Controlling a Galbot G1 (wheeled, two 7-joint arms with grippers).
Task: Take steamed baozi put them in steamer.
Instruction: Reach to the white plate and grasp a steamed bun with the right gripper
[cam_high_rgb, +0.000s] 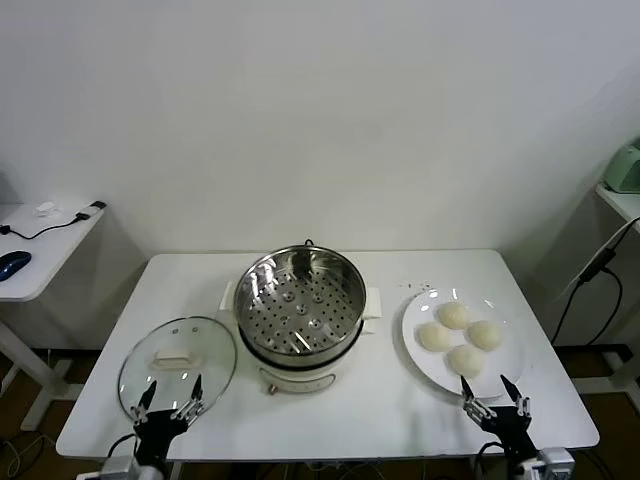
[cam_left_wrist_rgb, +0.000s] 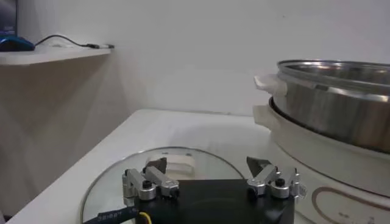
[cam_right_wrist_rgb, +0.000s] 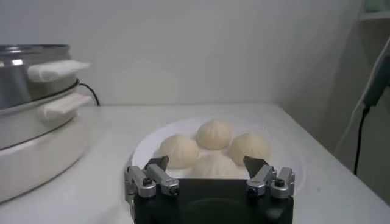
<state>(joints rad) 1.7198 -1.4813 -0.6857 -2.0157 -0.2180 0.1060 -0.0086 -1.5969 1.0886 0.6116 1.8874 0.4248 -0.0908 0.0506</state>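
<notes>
Several cream-white baozi (cam_high_rgb: 460, 338) lie together on a white plate (cam_high_rgb: 415, 345) at the table's right; they also show in the right wrist view (cam_right_wrist_rgb: 213, 135). The steel steamer (cam_high_rgb: 300, 303) with its perforated tray stands at the table's middle on a white base; nothing lies on the tray. My right gripper (cam_high_rgb: 495, 400) is open and empty at the front edge, just in front of the plate (cam_right_wrist_rgb: 146, 146). My left gripper (cam_high_rgb: 170, 402) is open and empty at the front left, over the near rim of the glass lid (cam_high_rgb: 178, 365).
The glass lid with a white handle (cam_left_wrist_rgb: 177, 163) lies flat left of the steamer (cam_left_wrist_rgb: 332, 100). A side desk with a blue mouse (cam_high_rgb: 12, 264) stands at far left. A cable (cam_high_rgb: 585, 280) hangs off a shelf at far right.
</notes>
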